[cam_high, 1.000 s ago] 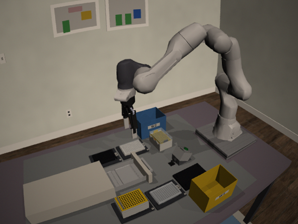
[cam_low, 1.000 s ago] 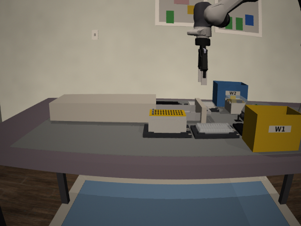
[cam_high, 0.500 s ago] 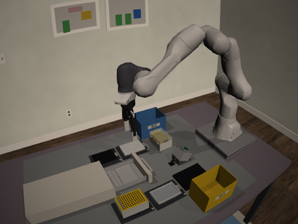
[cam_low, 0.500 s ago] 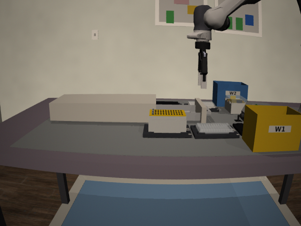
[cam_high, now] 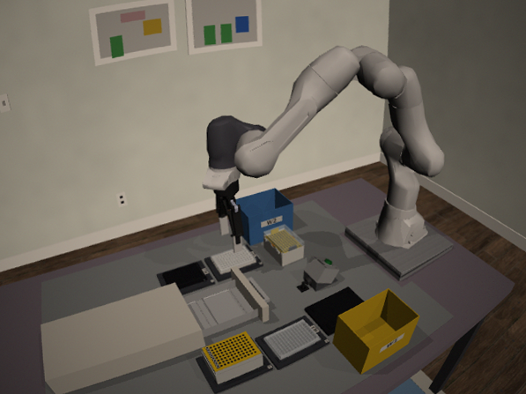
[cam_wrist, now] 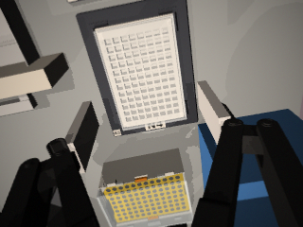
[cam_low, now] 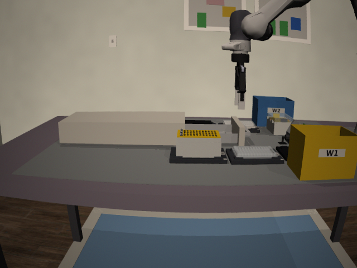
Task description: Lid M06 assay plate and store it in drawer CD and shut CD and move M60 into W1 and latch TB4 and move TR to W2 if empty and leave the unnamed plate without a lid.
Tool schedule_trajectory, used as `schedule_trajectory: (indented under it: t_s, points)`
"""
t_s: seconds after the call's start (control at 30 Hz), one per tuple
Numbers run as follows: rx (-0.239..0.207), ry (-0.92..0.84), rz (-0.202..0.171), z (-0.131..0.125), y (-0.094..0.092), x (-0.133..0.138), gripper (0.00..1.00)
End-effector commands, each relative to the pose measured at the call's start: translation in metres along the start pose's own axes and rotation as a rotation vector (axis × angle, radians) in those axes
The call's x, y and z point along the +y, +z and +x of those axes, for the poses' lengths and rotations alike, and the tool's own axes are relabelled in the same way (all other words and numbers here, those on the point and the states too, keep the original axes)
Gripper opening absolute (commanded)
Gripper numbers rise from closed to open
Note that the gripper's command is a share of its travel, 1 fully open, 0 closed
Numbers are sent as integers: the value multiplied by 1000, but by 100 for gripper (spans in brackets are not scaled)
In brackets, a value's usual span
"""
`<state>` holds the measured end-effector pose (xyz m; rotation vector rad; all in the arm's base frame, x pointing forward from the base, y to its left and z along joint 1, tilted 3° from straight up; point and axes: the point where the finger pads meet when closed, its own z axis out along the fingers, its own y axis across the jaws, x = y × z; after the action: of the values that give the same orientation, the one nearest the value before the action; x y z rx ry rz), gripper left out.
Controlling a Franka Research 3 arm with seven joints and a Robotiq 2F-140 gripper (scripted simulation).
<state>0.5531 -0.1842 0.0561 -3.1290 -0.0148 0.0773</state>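
- Fingers of my hand (cam_wrist: 147, 130) stand partly spread with nothing between them, hanging above the bench (cam_high: 482, 288).
- White plate (cam_wrist: 142, 71) lies in its dark nest, upper middle of my wrist view, no lid on it.
- Tip box (cam_wrist: 147, 196) sits at bottom centre; blue bin (cam_high: 264, 215) just right of it.
- Clear plate (cam_high: 291, 338) lies low in the top view, left of the yellow bin (cam_high: 375, 330).
- Cooler drawer (cam_high: 223, 306) stands open, mid-frame.

The arm (cam_high: 321, 96) arches from its base at right of the frame up and over toward centre, wrist (cam_high: 220, 176) pointing straight down. The claw (cam_low: 240, 100) hangs mid-air, fingers partly spread, holding nothing.
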Motion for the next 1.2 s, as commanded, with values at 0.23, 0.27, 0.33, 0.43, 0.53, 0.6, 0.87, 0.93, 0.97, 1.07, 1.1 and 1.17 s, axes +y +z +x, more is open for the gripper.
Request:
schedule_trajectory:
  t_s: [0.23,0.27,0.33,0.43,0.53,0.6,0.87,0.93,0.97,1.07,1.1,1.17]
  points:
    - [3,-8,0,0,15,0,66]
    - [3,-8,0,0,17,0,66]
    - [3,-8,0,0,17,0,66]
    - [3,-8,0,0,21,0,66]
    - [3,-8,0,0,25,0,66]
    - [3,-8,0,0,27,0,66]
    - [3,-8,0,0,37,0,66]
    - [3,-8,0,0,38,0,66]
    - [3,-8,0,0,39,0,66]
    - [3,-8,0,0,43,0,66]
    - [3,-8,0,0,45,0,66]
    - [3,-8,0,0,47,0,66]
